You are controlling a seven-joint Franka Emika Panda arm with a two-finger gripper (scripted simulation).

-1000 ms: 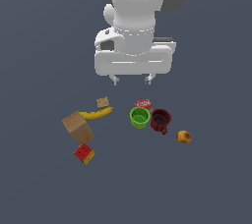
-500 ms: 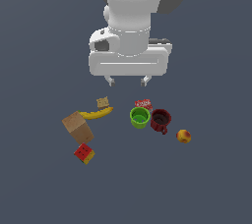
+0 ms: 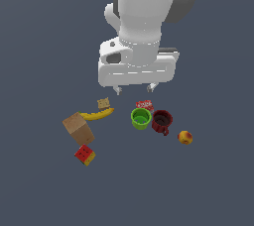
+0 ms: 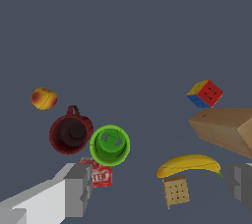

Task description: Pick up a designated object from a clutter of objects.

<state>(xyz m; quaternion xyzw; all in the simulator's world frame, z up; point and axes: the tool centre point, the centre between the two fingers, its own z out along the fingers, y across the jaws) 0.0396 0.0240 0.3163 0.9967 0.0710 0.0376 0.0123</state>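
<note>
The round yellow-orange fruit with red blotches [image 3: 185, 137] lies alone at the exterior view's right end of the clutter, just beyond the dark red mug [image 3: 161, 121]. It also shows in the wrist view [image 4: 44, 98], next to the mug [image 4: 70, 134]. My gripper [image 3: 134, 89] hangs open and empty above the floor, behind the red-white box [image 3: 144, 104] and the green cup [image 3: 141, 118]. Its two grey fingers [image 4: 78, 189] frame the wrist view, wide apart, holding nothing.
A banana [image 3: 97, 115], a tan cube [image 3: 103, 103], a brown box [image 3: 78, 129] and a red-yellow cube [image 3: 85, 155] lie toward the exterior view's left. In the wrist view the banana [image 4: 188, 164] and tan cube [image 4: 175, 191] sit between the fingers.
The arm has shifted slightly toward the exterior view's right and the hand has come a little lower. The objects have not moved. The fingers stay open.
</note>
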